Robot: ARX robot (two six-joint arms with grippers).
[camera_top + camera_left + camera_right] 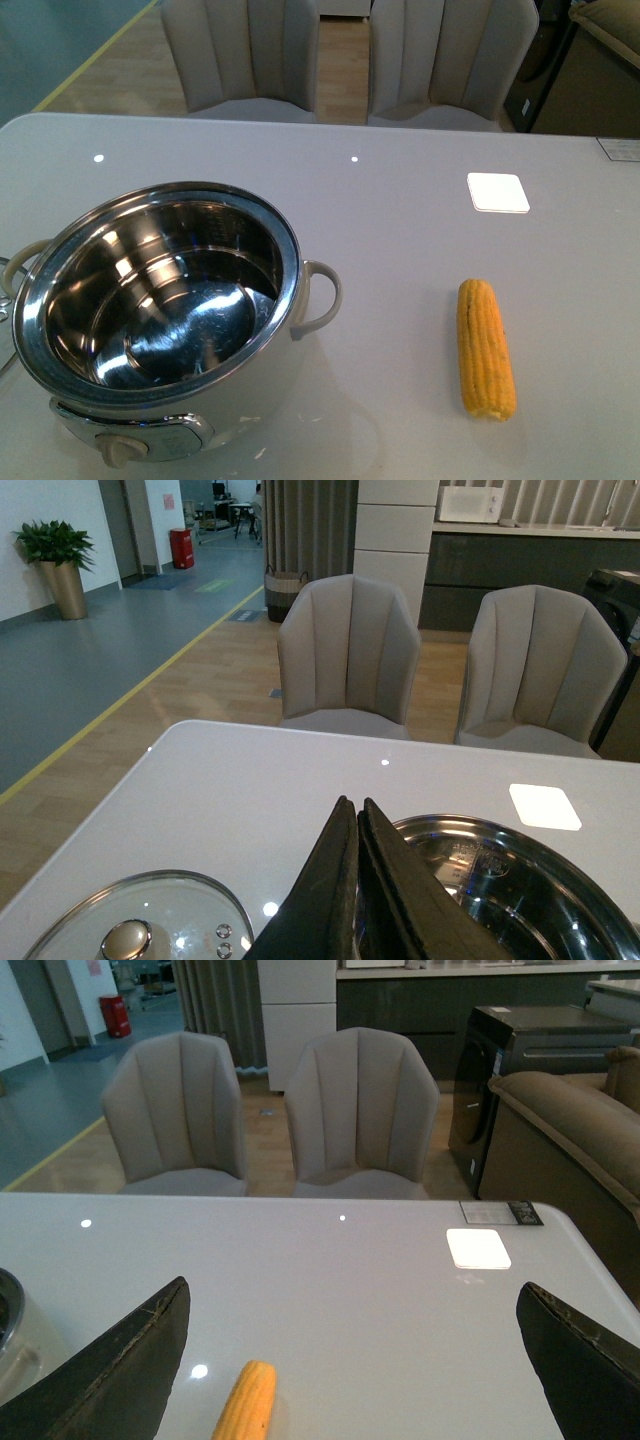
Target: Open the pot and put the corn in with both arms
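Observation:
The cream-white pot (160, 300) stands open at the front left of the table, its steel bowl holding nothing. Its glass lid (130, 920) with a metal knob lies flat on the table beside the pot (520, 890). The yellow-orange corn (485, 347) lies on the table to the right of the pot. No arm shows in the front view. My left gripper (352, 805) is shut with nothing in it, hanging above the gap between lid and pot rim. Wide open, my right gripper (355, 1305) hovers over the table, and the corn (247, 1401) lies well below its fingers.
A white square patch (498, 192) sits on the table beyond the corn. Two beige chairs (350, 60) stand behind the far table edge. A brown sofa (560, 1140) and a dark cabinet (520, 1050) are off to the right.

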